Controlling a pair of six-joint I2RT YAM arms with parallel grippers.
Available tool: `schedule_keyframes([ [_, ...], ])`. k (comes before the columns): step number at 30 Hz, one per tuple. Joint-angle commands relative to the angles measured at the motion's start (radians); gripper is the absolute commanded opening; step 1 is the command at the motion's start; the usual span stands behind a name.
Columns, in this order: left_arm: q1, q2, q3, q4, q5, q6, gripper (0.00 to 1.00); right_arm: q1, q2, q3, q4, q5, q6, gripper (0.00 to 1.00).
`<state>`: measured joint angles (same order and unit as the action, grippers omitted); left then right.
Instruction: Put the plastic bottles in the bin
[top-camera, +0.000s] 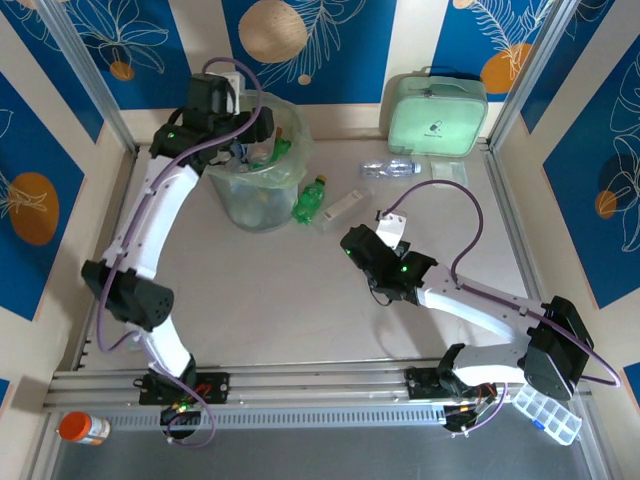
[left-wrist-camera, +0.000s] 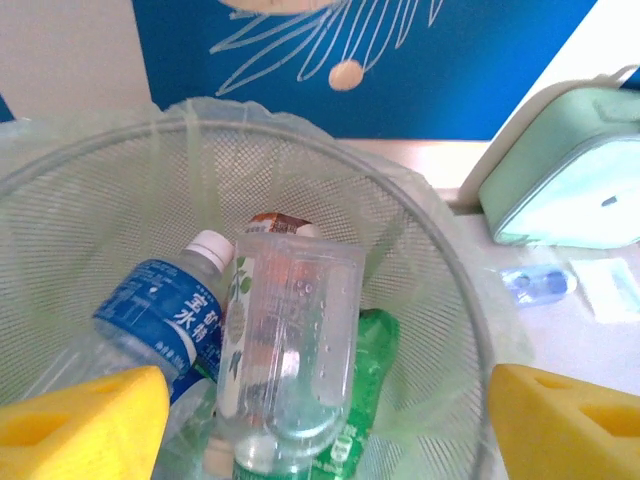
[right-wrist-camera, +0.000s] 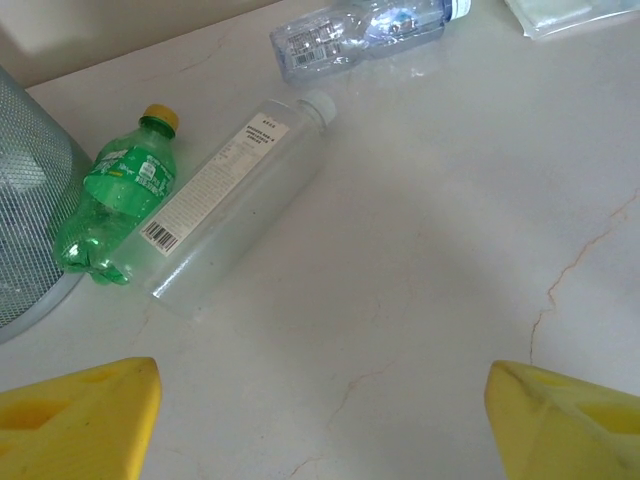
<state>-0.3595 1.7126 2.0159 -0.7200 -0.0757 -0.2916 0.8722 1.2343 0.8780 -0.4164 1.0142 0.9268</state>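
- The left claw hangs over the bin, jaws wide apart and empty.
- In the bin lie a clear bottle, a blue-labelled bottle and a green bottle.
- The right claw, jaws apart and empty, hovers above the tabletop.
- A yellow-capped bottle lies touching a long labelled bottle.

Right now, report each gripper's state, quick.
Left gripper: open, empty, over the bin.
Right gripper: open, empty, above the table.

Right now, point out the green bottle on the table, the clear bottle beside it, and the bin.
green bottle (right-wrist-camera: 112, 205): right wrist view, mid body.
clear bottle (right-wrist-camera: 215, 183): right wrist view, its label.
bin (top-camera: 250, 205): top view, near wall.
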Motion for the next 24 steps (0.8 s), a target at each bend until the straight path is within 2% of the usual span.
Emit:
schedule_keyframes([
  [1, -0.050, -0.111, -0.107, -0.011, -0.048, -0.026, 0.82, -0.011, -0.028, -0.001, -0.013, 0.045, 0.030, 0.84],
  [6, -0.193, -0.289, -0.327, 0.046, -0.088, -0.058, 0.81, -0.016, -0.025, -0.004, -0.019, 0.047, 0.046, 0.84],
  [13, -0.307, -0.552, -0.742, 0.250, -0.077, -0.201, 0.78, -0.046, -0.022, -0.012, -0.022, 0.020, 0.071, 0.83],
  [17, -0.366, -0.645, -0.971, 0.396, -0.093, -0.229, 0.78, -0.083, -0.020, -0.028, 0.002, -0.062, 0.074, 0.83],
  [20, -0.377, -0.694, -1.118, 0.526, -0.101, -0.208, 0.78, -0.113, -0.019, -0.033, 0.008, -0.114, 0.078, 0.83],
  [24, -0.377, -0.794, -1.322, 0.742, -0.065, -0.174, 0.79, -0.210, -0.001, -0.032, 0.024, -0.286, 0.118, 0.82],
])
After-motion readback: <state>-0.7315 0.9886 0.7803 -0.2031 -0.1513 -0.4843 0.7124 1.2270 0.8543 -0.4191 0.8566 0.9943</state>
